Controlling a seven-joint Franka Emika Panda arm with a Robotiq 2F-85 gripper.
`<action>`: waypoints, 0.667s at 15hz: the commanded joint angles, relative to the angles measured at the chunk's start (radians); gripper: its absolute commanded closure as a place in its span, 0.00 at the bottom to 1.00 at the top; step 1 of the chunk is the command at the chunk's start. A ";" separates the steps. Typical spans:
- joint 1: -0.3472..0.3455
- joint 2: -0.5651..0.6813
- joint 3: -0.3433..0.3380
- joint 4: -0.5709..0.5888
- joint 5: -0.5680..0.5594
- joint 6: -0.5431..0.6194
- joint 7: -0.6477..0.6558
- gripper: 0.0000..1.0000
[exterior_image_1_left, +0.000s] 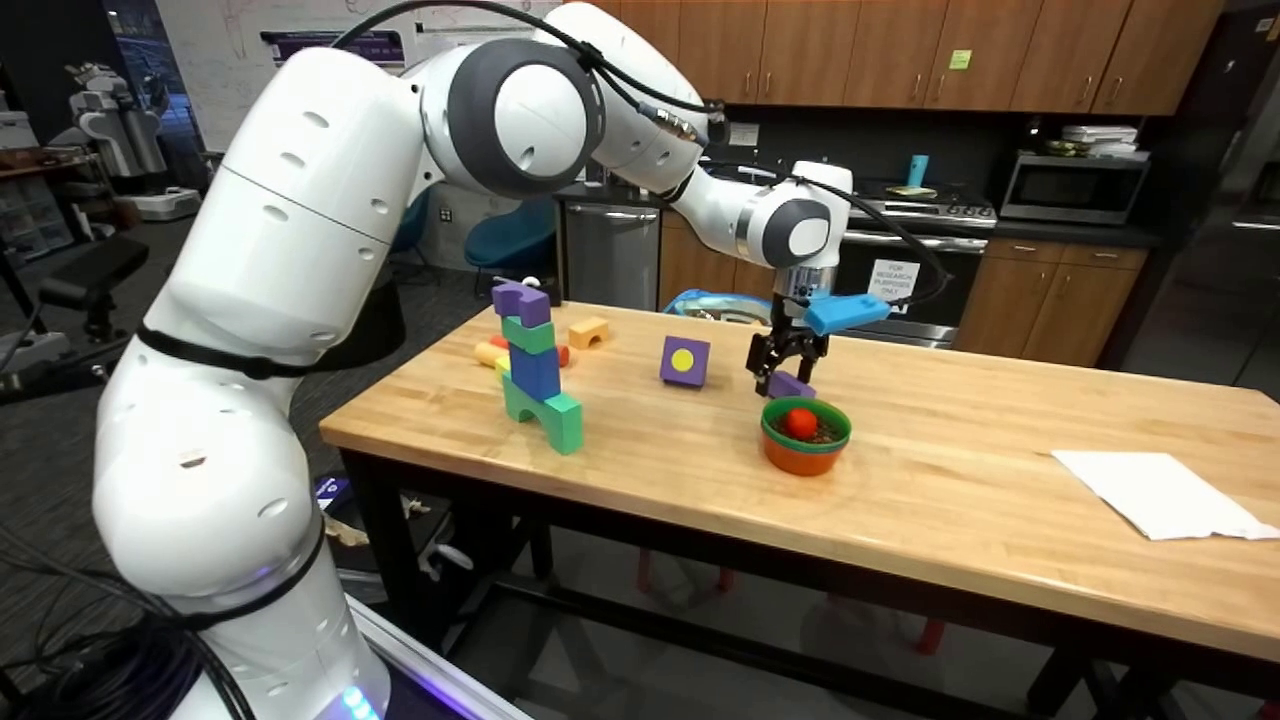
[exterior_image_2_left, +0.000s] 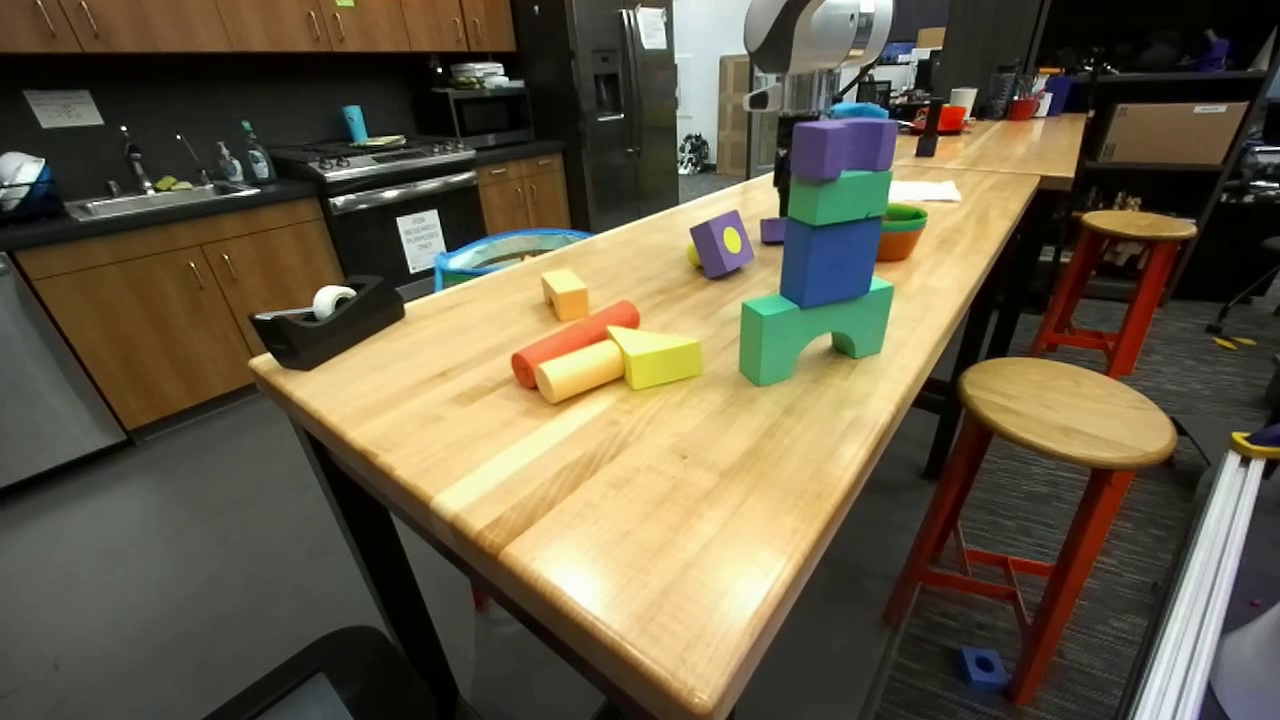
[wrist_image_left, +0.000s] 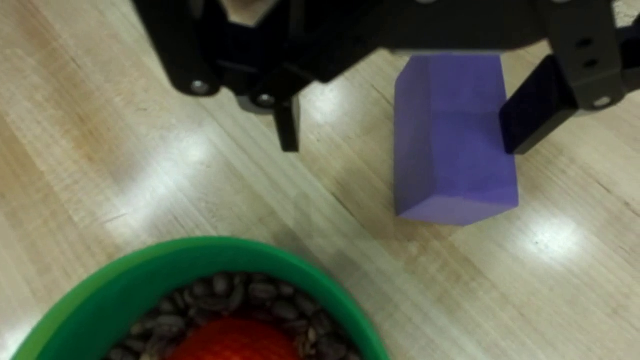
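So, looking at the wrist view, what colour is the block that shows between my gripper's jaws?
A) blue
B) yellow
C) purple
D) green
C: in the wrist view, a purple block shows between the open jaws of the gripper, closer to the jaw at the picture's right, with bare tabletop visible on its other side.

Both exterior views, set back, share the tabletop (exterior_image_1_left: 950, 450) from different sides, the wrist view facing it close from above.
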 joint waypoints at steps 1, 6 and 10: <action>-0.016 0.030 0.017 0.053 0.020 -0.038 -0.003 0.00; -0.017 -0.012 0.021 -0.002 0.031 0.004 -0.019 0.00; -0.017 -0.062 0.024 -0.068 0.033 0.078 -0.033 0.00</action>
